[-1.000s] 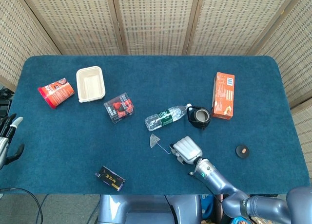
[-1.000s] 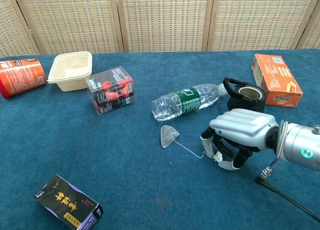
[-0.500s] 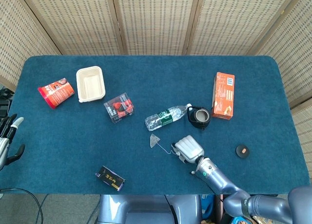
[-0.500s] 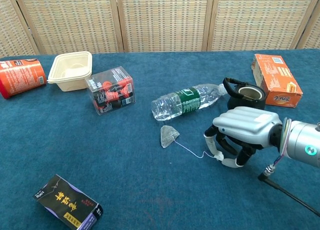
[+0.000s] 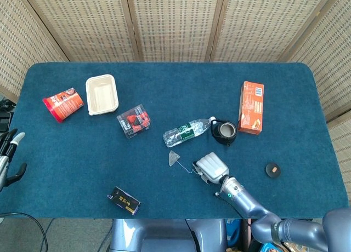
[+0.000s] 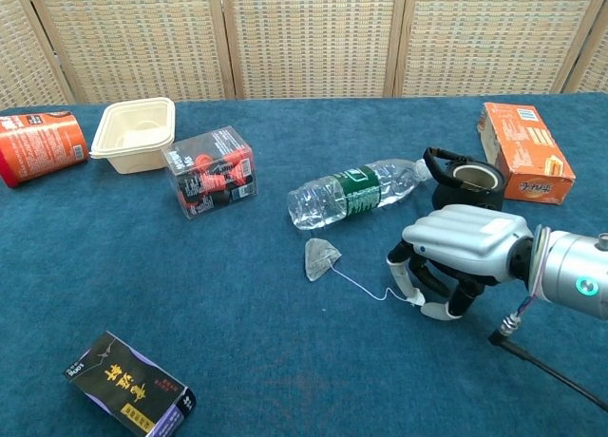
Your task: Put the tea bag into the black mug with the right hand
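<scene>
Near the front edge of the blue-carpeted counter (image 6: 237, 361), right of its middle, the silver right hand (image 6: 463, 250) hangs palm-down with its fingers (image 6: 407, 283) curled toward the cloth at the free end of a thin white string. The index fingertip and thumb pinch that string at its tag end. The small translucent pyramid tea bag (image 6: 320, 258) lies flat on the counter, just left of the hand, joined to it only by that string, and just in front of the clear plastic water bottle (image 6: 353, 193) lying on its side. The black mug (image 6: 463, 180) stands upright behind the hand, toward the right, its mouth open.

The bag looks very light and limp, so it will probably swing when lifted; the string end or its tag seems the sensible place to take hold, and a gentle pinch should do. The mesh looks easy to tear or crush.

Counted: one tea bag, one mug, one bottle. The left hand (image 5: 8, 156) hovers off the counter's left edge, fingers apart and holding nothing
</scene>
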You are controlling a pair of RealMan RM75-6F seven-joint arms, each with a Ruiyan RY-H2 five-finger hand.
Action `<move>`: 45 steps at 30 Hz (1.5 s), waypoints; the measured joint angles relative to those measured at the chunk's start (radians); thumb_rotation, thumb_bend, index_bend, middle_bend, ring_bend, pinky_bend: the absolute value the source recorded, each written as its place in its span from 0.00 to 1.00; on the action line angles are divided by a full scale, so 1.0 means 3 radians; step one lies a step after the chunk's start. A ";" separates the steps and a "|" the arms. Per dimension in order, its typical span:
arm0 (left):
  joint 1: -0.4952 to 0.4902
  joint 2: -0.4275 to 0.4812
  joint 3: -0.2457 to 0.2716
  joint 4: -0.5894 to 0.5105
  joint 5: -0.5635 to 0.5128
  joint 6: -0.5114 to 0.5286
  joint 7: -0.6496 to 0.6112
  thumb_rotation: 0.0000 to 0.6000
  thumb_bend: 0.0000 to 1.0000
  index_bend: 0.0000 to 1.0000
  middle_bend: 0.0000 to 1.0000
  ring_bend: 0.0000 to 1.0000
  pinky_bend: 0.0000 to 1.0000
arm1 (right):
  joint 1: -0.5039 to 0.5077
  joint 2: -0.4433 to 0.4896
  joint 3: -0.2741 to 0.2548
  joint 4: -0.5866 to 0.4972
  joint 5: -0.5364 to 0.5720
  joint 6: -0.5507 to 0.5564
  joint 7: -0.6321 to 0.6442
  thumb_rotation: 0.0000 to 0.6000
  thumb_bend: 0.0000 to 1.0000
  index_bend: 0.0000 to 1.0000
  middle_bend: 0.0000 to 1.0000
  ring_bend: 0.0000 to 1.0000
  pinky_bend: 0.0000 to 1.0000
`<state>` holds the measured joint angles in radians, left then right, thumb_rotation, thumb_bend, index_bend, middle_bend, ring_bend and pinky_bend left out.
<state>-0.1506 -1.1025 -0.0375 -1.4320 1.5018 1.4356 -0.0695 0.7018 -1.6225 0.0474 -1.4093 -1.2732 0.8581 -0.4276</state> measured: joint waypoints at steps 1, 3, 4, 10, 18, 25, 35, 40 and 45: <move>0.0002 -0.0001 0.0000 0.0002 0.0000 0.0001 -0.0001 1.00 0.44 0.00 0.00 0.00 0.00 | 0.0001 -0.0002 0.0000 0.0002 -0.0001 0.0002 0.0005 1.00 0.49 0.57 0.79 0.79 0.97; 0.0002 -0.0001 0.0001 0.0005 -0.0001 -0.0002 -0.0003 1.00 0.44 0.00 0.00 0.00 0.00 | 0.0003 -0.0006 0.0001 0.0004 -0.0004 0.0005 0.0013 1.00 0.50 0.58 0.79 0.79 0.97; 0.0002 -0.0002 0.0002 0.0007 -0.0001 -0.0005 -0.0004 1.00 0.44 0.00 0.00 0.00 0.00 | 0.0004 -0.0007 0.0003 0.0005 -0.0006 0.0009 0.0016 1.00 0.51 0.58 0.80 0.79 0.97; -0.0002 -0.0006 0.0001 0.0017 -0.0001 -0.0015 -0.0012 1.00 0.44 0.00 0.00 0.00 0.00 | 0.0008 -0.0019 0.0006 0.0018 -0.0006 0.0017 0.0038 1.00 0.54 0.61 0.80 0.79 0.97; 0.0006 -0.0001 0.0005 0.0022 -0.0005 -0.0017 -0.0018 1.00 0.44 0.00 0.00 0.00 0.00 | 0.0003 -0.0036 0.0015 0.0036 -0.0018 0.0054 0.0063 1.00 0.60 0.61 0.81 0.80 0.98; 0.0007 -0.0005 0.0005 0.0027 -0.0004 -0.0019 -0.0023 1.00 0.44 0.00 0.00 0.00 0.00 | -0.0006 -0.0048 0.0021 0.0053 -0.0011 0.0071 0.0085 1.00 0.66 0.61 0.81 0.80 0.98; 0.0000 -0.0013 0.0000 0.0032 -0.0007 -0.0027 -0.0022 1.00 0.44 0.00 0.00 0.00 0.00 | -0.0027 -0.0061 0.0041 0.0087 -0.0026 0.0126 0.0154 1.00 0.71 0.61 0.81 0.80 0.98; -0.0001 -0.0013 0.0001 0.0030 -0.0006 -0.0030 -0.0018 1.00 0.44 0.00 0.00 0.00 0.00 | -0.0036 -0.0043 0.0050 0.0072 -0.0036 0.0150 0.0178 1.00 0.71 0.61 0.81 0.80 0.98; -0.0006 -0.0013 -0.0002 0.0021 -0.0001 -0.0031 -0.0013 1.00 0.44 0.00 0.00 0.00 0.00 | -0.0053 -0.0003 0.0058 0.0018 -0.0064 0.0204 0.0197 1.00 0.72 0.61 0.81 0.80 0.98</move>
<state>-0.1525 -1.1063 -0.0381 -1.4258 1.5017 1.4263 -0.0735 0.6860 -1.6233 0.0646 -1.4040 -1.2924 0.9193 -0.3686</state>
